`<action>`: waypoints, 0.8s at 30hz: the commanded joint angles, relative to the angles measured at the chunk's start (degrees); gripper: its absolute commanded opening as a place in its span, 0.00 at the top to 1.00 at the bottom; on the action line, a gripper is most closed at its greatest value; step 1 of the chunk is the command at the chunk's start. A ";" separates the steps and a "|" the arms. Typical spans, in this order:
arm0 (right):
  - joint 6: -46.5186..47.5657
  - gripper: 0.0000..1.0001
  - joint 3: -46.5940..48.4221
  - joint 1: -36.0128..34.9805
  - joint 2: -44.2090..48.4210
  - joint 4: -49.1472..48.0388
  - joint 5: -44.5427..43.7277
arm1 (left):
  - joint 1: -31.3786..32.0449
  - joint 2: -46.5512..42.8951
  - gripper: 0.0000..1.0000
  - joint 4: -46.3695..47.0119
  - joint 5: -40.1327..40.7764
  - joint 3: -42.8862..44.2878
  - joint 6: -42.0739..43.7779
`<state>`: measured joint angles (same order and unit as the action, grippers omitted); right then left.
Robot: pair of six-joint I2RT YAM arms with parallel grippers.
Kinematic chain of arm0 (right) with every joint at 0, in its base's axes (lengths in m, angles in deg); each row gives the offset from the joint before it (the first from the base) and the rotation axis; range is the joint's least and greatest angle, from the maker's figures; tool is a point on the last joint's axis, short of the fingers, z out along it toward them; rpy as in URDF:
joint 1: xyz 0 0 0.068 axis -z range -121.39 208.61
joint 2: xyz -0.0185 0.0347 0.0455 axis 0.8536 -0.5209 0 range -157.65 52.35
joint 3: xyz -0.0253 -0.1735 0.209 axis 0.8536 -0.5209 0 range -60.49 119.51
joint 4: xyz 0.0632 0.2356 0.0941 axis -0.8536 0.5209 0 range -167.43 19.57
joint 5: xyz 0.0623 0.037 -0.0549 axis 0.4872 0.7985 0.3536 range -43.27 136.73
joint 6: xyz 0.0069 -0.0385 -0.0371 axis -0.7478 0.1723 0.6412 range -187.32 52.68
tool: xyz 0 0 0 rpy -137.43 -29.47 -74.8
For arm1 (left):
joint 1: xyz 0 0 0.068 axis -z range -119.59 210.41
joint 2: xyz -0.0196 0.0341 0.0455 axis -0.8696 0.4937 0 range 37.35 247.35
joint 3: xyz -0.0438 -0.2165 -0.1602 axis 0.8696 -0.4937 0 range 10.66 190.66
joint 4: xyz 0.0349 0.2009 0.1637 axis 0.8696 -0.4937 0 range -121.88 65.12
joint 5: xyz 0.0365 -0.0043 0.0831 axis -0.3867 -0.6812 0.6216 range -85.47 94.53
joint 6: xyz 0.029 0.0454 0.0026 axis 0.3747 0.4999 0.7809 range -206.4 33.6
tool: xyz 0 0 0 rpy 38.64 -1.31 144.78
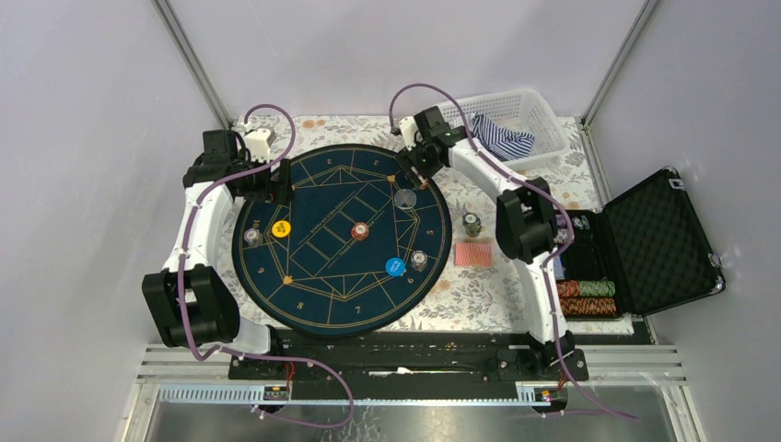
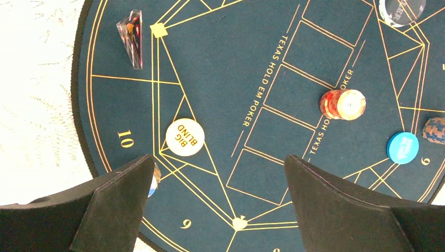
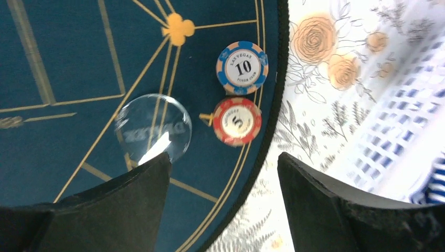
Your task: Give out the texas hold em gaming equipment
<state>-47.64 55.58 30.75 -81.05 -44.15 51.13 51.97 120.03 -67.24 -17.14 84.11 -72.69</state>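
Two-finger R gripper (image 3: pixel 223 205): hanging jaws apart, empty, over mat (image 3: pixel 52 63) edge, facing blue 10 chip (image 3: pixel 242 67) & red 5 chip (image 3: pixel 236 121) lying just beside each other. L gripper (image 2: pixel 218 205): gaping wide, empty, hovering nr Big Blind disc (image 2: pixel 184 137).

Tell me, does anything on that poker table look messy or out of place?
Nothing is spilled or broken. The card deck and one chip stack sit off the round mat on the flowery cloth, and a crumpled striped rag lies in the basket.
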 commanded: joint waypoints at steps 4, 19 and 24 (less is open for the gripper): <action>0.36 0.14 -5.32 -1.07 16.38 2.70 9.22 | 0.58 -1.69 0.01 0.87 -2.77 -0.47 1.84; -3.54 0.12 -14.59 -7.90 23.31 1.40 16.07 | 7.94 -2.19 0.01 0.84 -4.66 -3.83 2.64; -3.67 0.12 -21.36 -6.31 27.60 -0.18 15.62 | 16.32 1.18 0.02 4.31 -5.35 -4.28 4.23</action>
<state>-50.06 38.03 22.51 -58.56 -43.91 66.32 63.29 119.85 -67.24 -20.57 79.70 -70.70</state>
